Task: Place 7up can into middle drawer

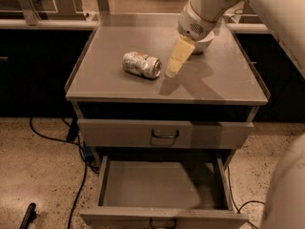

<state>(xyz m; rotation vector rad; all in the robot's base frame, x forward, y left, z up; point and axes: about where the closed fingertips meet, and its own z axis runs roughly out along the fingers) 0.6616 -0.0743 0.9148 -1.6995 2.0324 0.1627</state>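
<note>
Right, nearest to me the middle drawer [157,185] is pulled wide open below the bench. Its flat grey floor is bare, and its black loop handle [162,222] sits on the front lip at the bottom of my view. Above it the upper drawer front [119,133] is pushed flush, with its own black handle [165,136] in the middle. Black cables [47,137] trail over the speckled floor off the bench's left side.

On the bench [119,89] top the 7up can [141,64] lies on its side, dented. It is a little left of centre, about midway between the front and back edges, with its long axis running roughly left to right. It is not in the drawer.

The gripper [170,72] points down at a slant, with its cream tip low over the bench top just beside the can's right end, near the middle of the bench. It holds nothing. From this angle it reads as one cream wedge, so I cannot tell whether the jaws are spread or pressed together.

Farther back, toward the far right corner, a white bowl [205,43] stands on the bench, partly hidden behind the gripper's round white wrist [195,25]. The arm [267,4] rises from there out of the top right of my view.
</note>
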